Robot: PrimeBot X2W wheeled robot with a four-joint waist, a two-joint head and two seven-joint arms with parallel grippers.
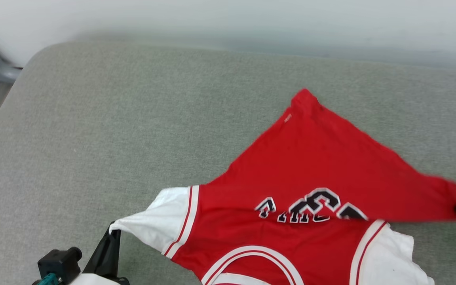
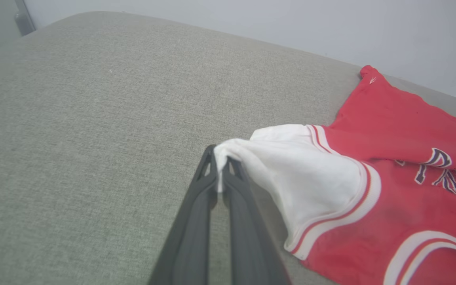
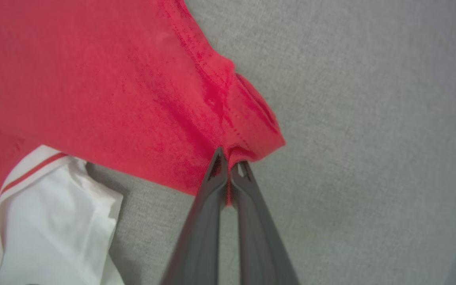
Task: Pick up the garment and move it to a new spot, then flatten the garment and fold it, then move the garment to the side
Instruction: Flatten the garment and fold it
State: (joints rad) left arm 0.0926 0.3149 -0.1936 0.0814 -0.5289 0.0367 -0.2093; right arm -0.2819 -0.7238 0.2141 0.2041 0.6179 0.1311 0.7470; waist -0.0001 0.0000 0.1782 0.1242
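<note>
Left end effector [image 2: 220, 160] pinches garment [image 1: 311, 158] by white sleeve; right end effector [image 3: 230, 158] clamps its red corner.

A grey-green upholstered surface [image 1: 133, 118] (rounded at its far corner) meets a pale wall [image 1: 228, 16].

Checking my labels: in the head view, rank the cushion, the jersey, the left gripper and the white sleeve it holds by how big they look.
Largest to smallest: cushion, jersey, sleeve, left gripper (cropped by the frame edge, so less sure).
</note>
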